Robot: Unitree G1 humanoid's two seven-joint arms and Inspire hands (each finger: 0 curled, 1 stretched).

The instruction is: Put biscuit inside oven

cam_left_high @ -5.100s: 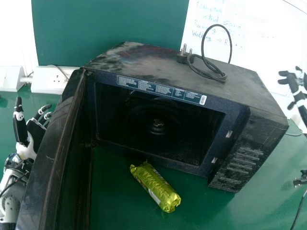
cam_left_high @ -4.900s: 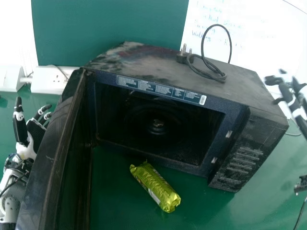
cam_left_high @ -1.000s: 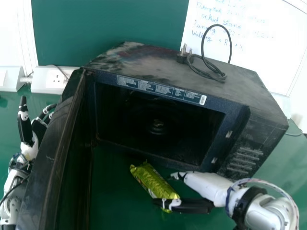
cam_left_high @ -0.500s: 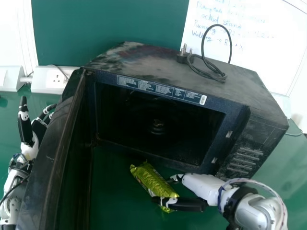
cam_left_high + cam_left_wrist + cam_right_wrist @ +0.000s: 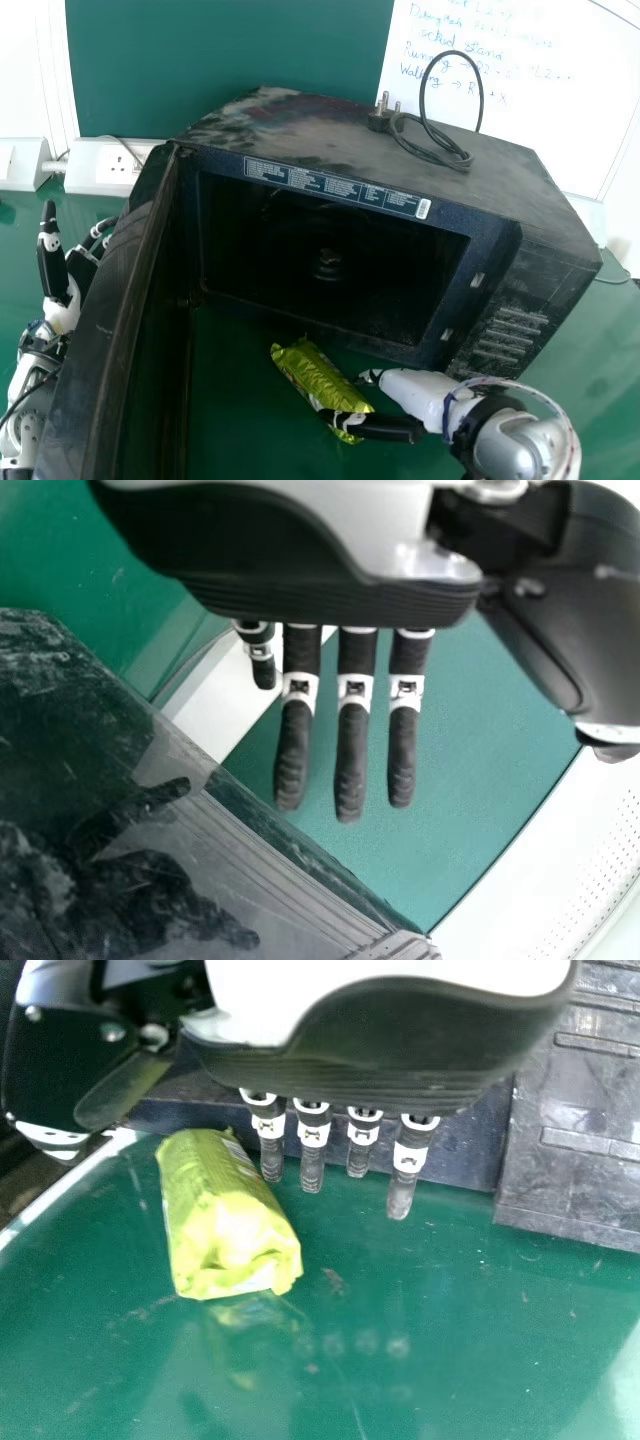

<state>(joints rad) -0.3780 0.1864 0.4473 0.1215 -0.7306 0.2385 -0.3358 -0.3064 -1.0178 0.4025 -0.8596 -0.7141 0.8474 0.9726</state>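
Green-yellow wrapper, crinkled at its ends: the biscuit packet (image 5: 310,375) lies at six o'clock in my head view, on the green table (image 5: 240,425), outside the oven (image 5: 480,160) and just in front of its opening. Its long axis runs from eleven o'clock to five.

Right hand (image 5: 418,393), found at five o'clock, its arm coming in from four. The thumb crosses over the packet's near end, and the fingers (image 5: 312,1165) are on the oven side. From the right wrist view I record these fingers as straight and slightly spread, the packet lying between them and the thumb. No curled grip is noted; whether the thumb or any finger presses on the wrapper, I cannot tell from here.

Left hand (image 5: 62,310), located between eight and nine o'clock, beyond the oven door (image 5: 130,320). Fingers extended and spaced apart, holding nothing.

The door stands open at eight o'clock, its surface dusty and scuffed; my left wrist view records the dark reflection of a hand in it. On the oven's top, at one o'clock, rests a plug (image 5: 380,120) with its looped cord (image 5: 435,155). A whiteboard (image 5: 560,120) with handwriting stands at two o'clock.
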